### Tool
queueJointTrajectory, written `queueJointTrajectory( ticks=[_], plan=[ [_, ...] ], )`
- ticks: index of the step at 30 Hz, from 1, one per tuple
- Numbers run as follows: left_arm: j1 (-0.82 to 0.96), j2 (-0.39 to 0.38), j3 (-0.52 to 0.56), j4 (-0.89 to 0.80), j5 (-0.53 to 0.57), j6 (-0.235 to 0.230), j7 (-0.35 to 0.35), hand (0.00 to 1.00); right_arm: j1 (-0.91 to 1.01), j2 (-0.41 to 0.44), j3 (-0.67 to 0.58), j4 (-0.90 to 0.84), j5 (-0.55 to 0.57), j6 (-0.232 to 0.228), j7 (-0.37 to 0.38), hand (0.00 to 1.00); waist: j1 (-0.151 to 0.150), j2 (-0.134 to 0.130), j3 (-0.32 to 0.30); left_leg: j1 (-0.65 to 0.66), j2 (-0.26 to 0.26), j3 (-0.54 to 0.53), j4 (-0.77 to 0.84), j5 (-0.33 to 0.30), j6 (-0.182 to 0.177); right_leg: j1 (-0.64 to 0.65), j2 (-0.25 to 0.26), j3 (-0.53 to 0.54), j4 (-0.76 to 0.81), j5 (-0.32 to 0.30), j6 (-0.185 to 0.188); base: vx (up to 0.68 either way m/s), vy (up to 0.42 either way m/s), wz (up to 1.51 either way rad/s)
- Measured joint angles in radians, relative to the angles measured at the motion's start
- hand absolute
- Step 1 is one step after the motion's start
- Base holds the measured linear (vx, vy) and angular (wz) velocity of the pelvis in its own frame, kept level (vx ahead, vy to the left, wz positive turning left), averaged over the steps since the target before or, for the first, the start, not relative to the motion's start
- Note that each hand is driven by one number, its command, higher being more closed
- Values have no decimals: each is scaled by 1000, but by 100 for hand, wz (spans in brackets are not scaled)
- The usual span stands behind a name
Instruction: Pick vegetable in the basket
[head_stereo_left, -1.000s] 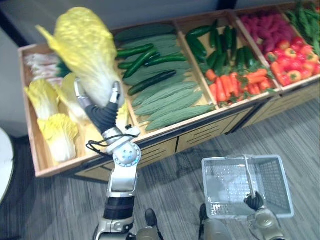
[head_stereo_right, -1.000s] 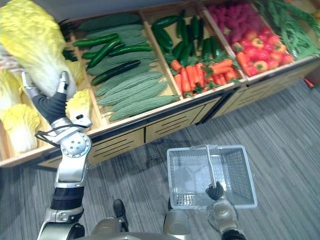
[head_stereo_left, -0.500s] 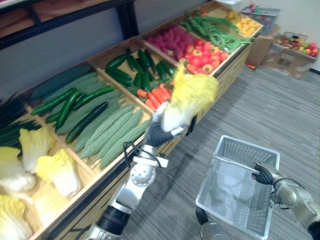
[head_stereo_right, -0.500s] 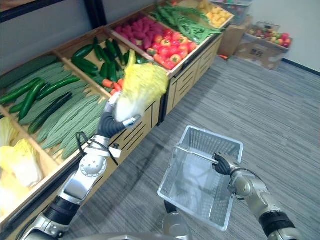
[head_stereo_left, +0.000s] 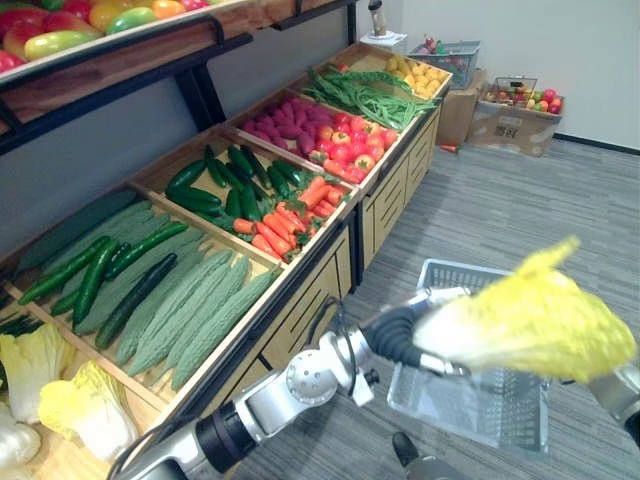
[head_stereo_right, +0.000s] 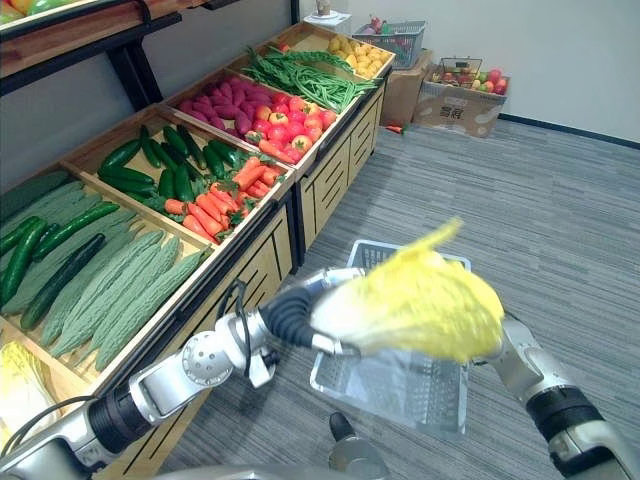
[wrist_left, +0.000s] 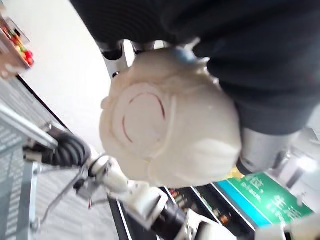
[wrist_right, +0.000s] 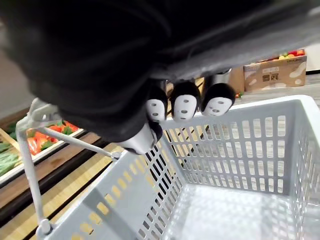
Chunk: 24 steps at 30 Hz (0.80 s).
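- Nothing fully legible anywhere in these views.
- Green sign (wrist_left: 262, 192), seen in the left wrist view: white characters on it, too blurred to read.
- Cardboard box (wrist_right: 272, 75) on the floor by the far wall: dark printed marks on its side, too small to make out.
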Motion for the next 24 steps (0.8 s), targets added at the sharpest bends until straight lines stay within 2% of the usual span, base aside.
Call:
queueJointTrajectory(
  ticks=[8,13,18,24],
  plan=[
    [-31,67,-122,9,-24,-1,-76,100,-52,0,48,56,0,-1,3,100,-6,1,-1,-22,29,17,78,-39,5,-17,-1,10,7,0,0,-12,29,-3],
    [-35,73,-138,182,13,-5,-102,100,-87,1,92,56,0,0,22,100,-30,2,-6,-33,43,62,102,-49,10,-40,-6,14,5,0,0,12,28,-3],
    [-44,63,-137,294,129,5,-100,100,-90,1,105,9,28,-1,31,100,-38,0,-5,-26,56,101,127,-53,13,-47,-1,25,5,2,3,26,38,-10],
    [-43,-15,-102,412,210,17,-96,100,-138,23,126,-39,49,-3,60,100,-53,-8,0,1,57,147,127,-56,9,-46,12,52,5,2,3,7,31,-15]
  ],
)
